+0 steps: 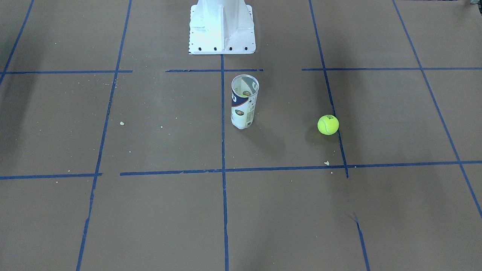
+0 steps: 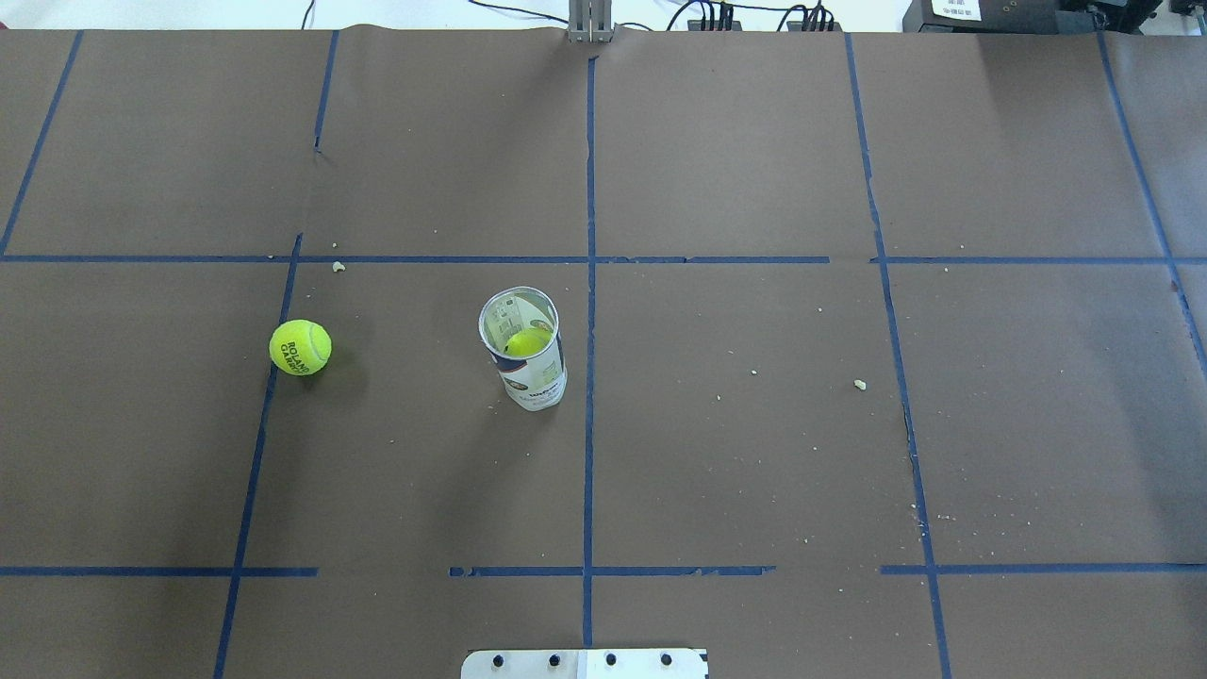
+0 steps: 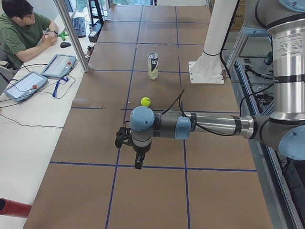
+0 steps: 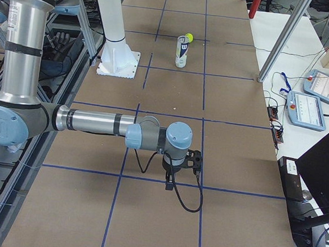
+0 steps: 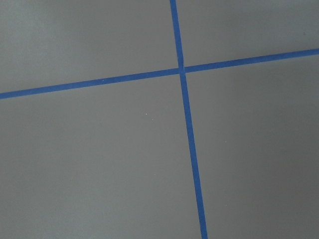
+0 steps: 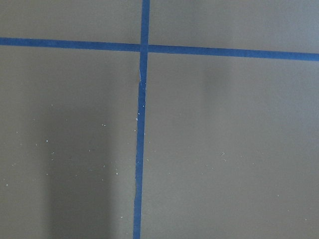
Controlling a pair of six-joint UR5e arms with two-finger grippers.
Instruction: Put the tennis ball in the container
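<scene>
The tennis ball (image 2: 300,347) lies loose on the brown paper, on a blue tape line to the left of the container (image 2: 524,349). The white and navy can stands upright with its mouth open, and a second yellow ball (image 2: 526,341) sits inside it. In the front view the loose tennis ball (image 1: 328,124) is to the right of the container (image 1: 244,101). My left gripper (image 3: 123,138) hangs high over the table's left end and my right gripper (image 4: 194,159) over the right end, both far from the ball. I cannot tell whether either is open or shut. Both wrist views show only paper and tape.
The white metal base (image 1: 222,30) stands behind the can at the robot's side. Blue tape lines grid the brown paper, with small crumbs scattered on it. An operator (image 3: 19,33) sits at a side bench with tablets, beyond a slanted metal pole (image 3: 71,33).
</scene>
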